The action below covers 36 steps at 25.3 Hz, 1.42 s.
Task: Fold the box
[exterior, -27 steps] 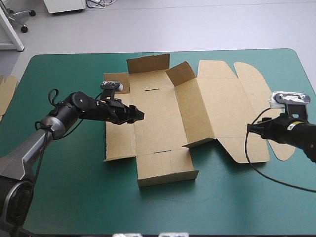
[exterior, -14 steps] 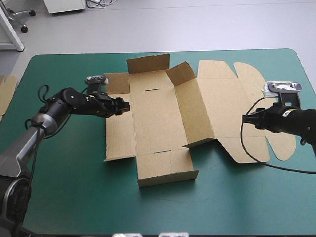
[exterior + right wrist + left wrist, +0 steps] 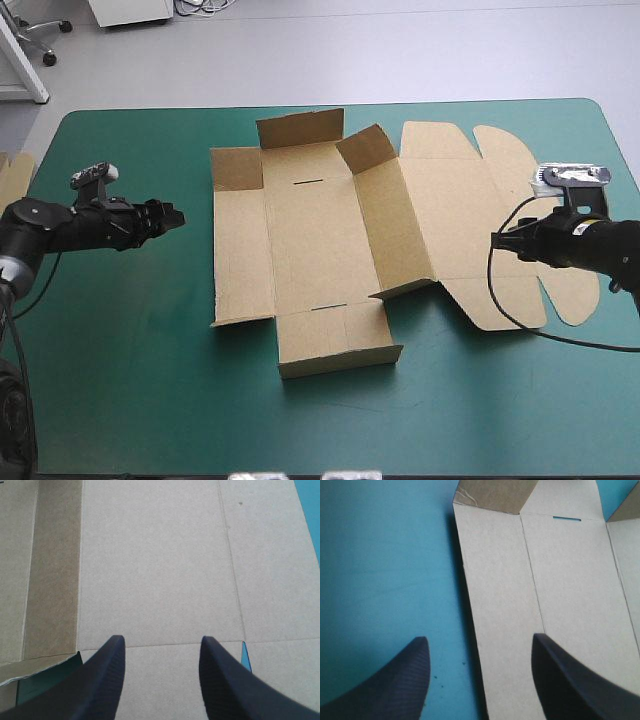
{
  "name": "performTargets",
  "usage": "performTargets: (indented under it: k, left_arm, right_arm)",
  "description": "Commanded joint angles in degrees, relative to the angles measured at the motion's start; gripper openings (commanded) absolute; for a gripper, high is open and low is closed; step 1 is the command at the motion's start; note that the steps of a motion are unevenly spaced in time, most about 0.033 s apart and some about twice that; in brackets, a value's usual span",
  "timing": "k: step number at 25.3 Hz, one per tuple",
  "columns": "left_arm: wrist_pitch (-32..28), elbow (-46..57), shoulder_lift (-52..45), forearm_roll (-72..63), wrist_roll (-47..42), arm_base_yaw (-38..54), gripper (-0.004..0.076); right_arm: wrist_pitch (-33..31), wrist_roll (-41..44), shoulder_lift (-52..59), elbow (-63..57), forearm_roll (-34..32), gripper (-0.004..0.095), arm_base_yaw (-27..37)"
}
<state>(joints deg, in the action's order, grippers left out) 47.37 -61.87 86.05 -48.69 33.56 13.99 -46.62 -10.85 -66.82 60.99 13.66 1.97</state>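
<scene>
Left gripper (image 3: pixel 176 213) hangs released, its black fingers apart, over bare teal-green cover (image 3: pixel 120 350) at the left middle of the high view, just short of the box (image 3: pixel 310 235); right gripper (image 3: pixel 498 243) is likewise unclenched at the right middle, over the flat lid panel (image 3: pixel 450 200), gripping nothing. The brown box lies at the centre and reaches toward the right: the far flaps (image 3: pixel 300 128) stand raised, the wall (image 3: pixel 395 220) beside the lid looks partly raised, and the left side panel (image 3: pixel 240 250) lies flat. Raising that left panel seems the step in hand; to do it well, slip one finger under its free edge, pinch near mid-length and hinge it along the crease while the right gripper pins the lid so the sheet cannot slide. As a tray the box holds nothing. More board (image 3: pixel 12 178) shows at the table's left edge
</scene>
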Motion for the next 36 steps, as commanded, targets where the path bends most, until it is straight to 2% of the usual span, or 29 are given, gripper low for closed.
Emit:
performTargets:
  k: [1, 3, 6, 8, 19, 23, 30, 36]
  left_arm:
    - [-2.81, 4.34, -6.85, -4.47, 1.21, 0.03, 0.0433]
    - [-2.40, 8.28, -9.62, -6.42, 1.75, 0.03, 0.0433]
    - [1.88, 9.72, -10.15, -6.36, 1.38, 0.03, 0.0433]
    - [-0.75, 11.10, -9.74, -7.50, 1.38, 0.03, 0.0433]
    - [2.81, 12.83, 1.71, -14.01, 8.54, -0.07, 0.0433]
    - [4.37, 12.83, 4.73, -15.90, 10.24, -0.07, 0.0433]
    - [7.67, 12.83, 8.52, -17.86, 12.21, -0.69, 0.0433]
    - [5.39, 12.83, 9.51, -18.63, 12.26, -6.20, 0.0433]
  right_arm:
    - [2.84, -0.58, 0.89, 1.87, -0.19, 0.0444, 0.48]
    - [2.84, -0.58, 0.89, 1.87, -0.33, 0.0444, 0.48]
    - [2.57, -0.58, 0.89, 1.87, -0.46, 0.0444, 0.48]
    - [2.46, -0.58, 0.89, 1.87, -0.59, 0.0444, 0.48]
    - [1.51, -0.47, 1.00, 1.87, -1.60, 0.0444, 0.48]
    - [1.06, 0.98, 1.00, 1.87, -3.85, 0.0444, 0.48]
    - [1.29, 1.24, 1.00, 1.87, -4.04, 0.0444, 0.48]
    - [1.76, 1.50, 1.00, 1.87, -4.04, 0.0444, 0.48]
